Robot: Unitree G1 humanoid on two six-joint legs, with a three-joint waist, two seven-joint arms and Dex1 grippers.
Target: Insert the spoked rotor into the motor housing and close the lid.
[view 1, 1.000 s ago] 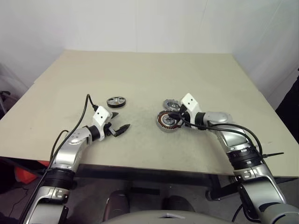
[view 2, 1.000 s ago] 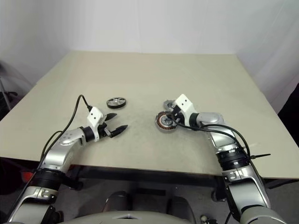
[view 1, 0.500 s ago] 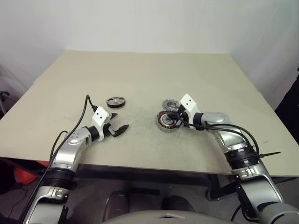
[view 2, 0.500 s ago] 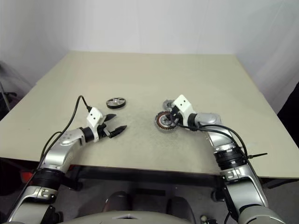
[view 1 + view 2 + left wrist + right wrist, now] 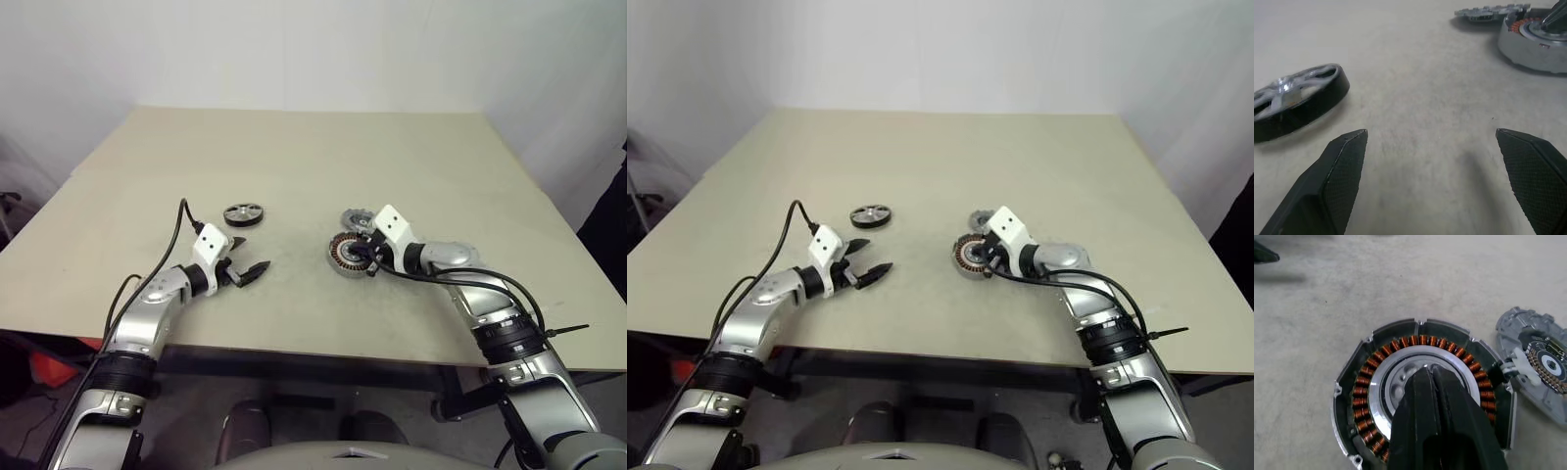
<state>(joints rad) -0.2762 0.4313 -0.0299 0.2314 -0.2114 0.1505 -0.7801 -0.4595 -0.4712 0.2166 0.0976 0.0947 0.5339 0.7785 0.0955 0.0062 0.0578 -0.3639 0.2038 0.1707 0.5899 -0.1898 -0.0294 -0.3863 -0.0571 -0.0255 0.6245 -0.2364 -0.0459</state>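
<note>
My right tool (image 5: 1430, 369) is pressed together, its tips over the silver hub of the motor housing (image 5: 349, 254) – a ring of copper windings lying flat on the desk (image 5: 313, 157). The grey lid (image 5: 1542, 364) lies just beside it. My left tool (image 5: 253, 262) is spread wide above the desk, near the spoked rotor (image 5: 243, 212).

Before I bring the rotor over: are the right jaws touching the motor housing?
Cannot tell. In the right wrist view the shut right gripper lies over the motor housing's central hub, hiding any contact or gap.
</note>
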